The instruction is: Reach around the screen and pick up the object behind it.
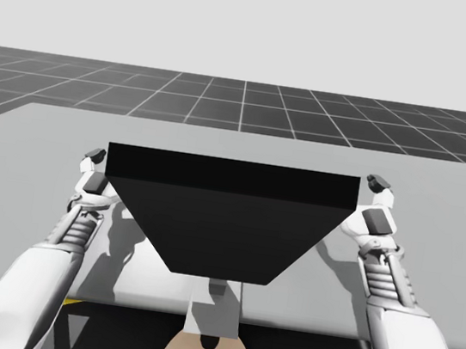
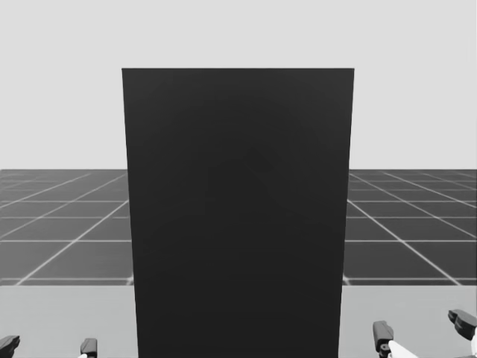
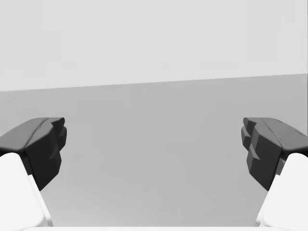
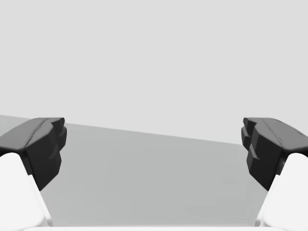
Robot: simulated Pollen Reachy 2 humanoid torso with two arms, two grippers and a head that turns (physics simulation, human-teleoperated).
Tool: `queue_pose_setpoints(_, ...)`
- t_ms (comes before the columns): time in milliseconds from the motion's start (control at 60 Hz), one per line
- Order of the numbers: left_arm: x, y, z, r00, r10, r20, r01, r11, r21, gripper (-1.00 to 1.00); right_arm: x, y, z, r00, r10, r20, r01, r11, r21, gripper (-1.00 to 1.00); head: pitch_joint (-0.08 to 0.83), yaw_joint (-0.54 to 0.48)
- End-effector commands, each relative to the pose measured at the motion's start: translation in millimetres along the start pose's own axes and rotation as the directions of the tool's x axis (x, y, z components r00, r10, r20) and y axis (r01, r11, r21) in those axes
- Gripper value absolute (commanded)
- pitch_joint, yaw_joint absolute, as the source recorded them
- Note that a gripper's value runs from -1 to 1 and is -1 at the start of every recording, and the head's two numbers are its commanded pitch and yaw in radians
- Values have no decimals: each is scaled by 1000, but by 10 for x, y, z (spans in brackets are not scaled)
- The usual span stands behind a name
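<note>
The screen (image 1: pixel 227 213), a flat black panel, stands upright across the middle of the counter (image 1: pixel 38 138), squarely in front of me. In the head view it rises well above the counter's far edge and covers the middle of the scene, so whatever is behind it is hidden.

My left hand (image 3: pixel 154 144) hovers over the counter just beside the screen's left edge, and my right hand (image 4: pixel 154 144) just beside its right edge, so the screen stands between the two. I cannot tell whether either hand touches the panel. In the high view each arm comes in from the near edge of the counter along its own side of the screen, and the dark fingertips show next to the panel's upper corners.

Both hands are spread wide. In each wrist view the two dark fingers (image 3: pixel 45 144) stand far apart, with bare grey counter between and ahead of them, pinching nothing. In the head view the fingertips (image 2: pixel 382 333) of both hands show low down on either side of the screen, above the counter. Beyond the counter lies a dark gridded floor (image 1: pixel 242 106).
</note>
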Motion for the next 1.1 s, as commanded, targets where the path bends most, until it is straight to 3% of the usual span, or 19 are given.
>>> queue_pose_setpoints(17,-4,-5,2,1000,2,0,-2,1000,-2,-1000,-12,5,40,1000,7,-25,-8,1000,-26,-1000,6,-1)
queue_pose_setpoints(83,-15,-3,-4,1000,-3,-4,3,1000,-7,-1000,1,4,33,999,-30,-45,30,1000,6,-1000,6,0)
queue_pose_setpoints(100,-23,-3,-7,1000,-8,-11,7,1000,-13,-1000,-9,0,29,998,-18,-64,19,1000,21,-1000,6,0)
queue_pose_setpoints(183,-91,-16,-14,996,-50,-76,44,996,-76,-1000,-75,-22,23,987,-44,-157,55,996,65,-1000,10,-3)
queue_pose_setpoints(217,-126,-28,-14,992,-59,-114,47,993,-105,-1000,-121,-22,19,983,-21,-183,37,996,82,-1000,13,-4)
queue_pose_setpoints(267,-161,-48,-11,987,-74,-145,55,990,-130,-1000,-172,-18,15,973,-44,-228,70,992,106,-1000,17,-5)
queue_pose_setpoints(300,-186,-73,-4,981,-82,-178,52,985,-167,-1000,-217,10,17,963,-41,-267,80,987,140,-1000,23,-5)
queue_pose_setpoints(400,-194,-118,35,975,-87,-204,35,969,-246,-1000,-276,93,46,955,-65,-288,129,969,210,-1000,35,-8)
queue_pose_setpoints(417,-185,-133,57,977,-89,-193,32,959,-281,-1000,-288,126,65,956,-84,-283,160,953,257,-1000,40,-8)
queue_pose_setpoints(467,-175,-155,94,980,-93,-176,29,941,-338,-1000,-281,167,83,957,-101,-273,183,938,295,-1000,44,-8)
queue_pose_setpoints(483,-167,-167,123,981,-105,-165,36,925,-377,-1000,-275,201,105,958,-101,-269,194,918,346,-1000,48,-8)
queue_pose_setpoints(650,-122,-221,274,989,-120,-89,53,841,-539,-1000,-198,371,200,971,-115,-211,209,840,502,-1000,67,-10)
queue_pose_setpoints(733,-107,-239,320,991,-116,-72,53,813,-580,-1000,-190,423,226,974,-103,-201,196,824,531,-1000,74,-10)
queue_pose_setpoints(833,-95,-283,390,992,-114,-58,51,768,-638,-1000,-193,461,254,971,-109,-212,212,800,561,-1000,91,-14)
queue_pose_setpoints(900,-99,-330,436,991,-122,-46,60,741,-669,-1000,-216,477,260,970,-107,-220,215,800,560,-1000,104,-22)
queue_pose_setpoints(983,-111,-374,458,989,-143,-43,76,731,-678,-1000,-288,489,267,967,-99,-234,218,796,565,-1000,116,-32)
queue_pose_setpoints(1017,-118,-391,465,988,-146,-44,76,723,-686,-1000,-342,493,252,972,-84,-218,194,806,559,-1000,123,-36)
queue_pose_setpoints(1100,-128,-415,475,988,-150,-41,80,713,-696,-1000,-465,505,209,970,-89,-225,203,804,559,-1000,134,-46)
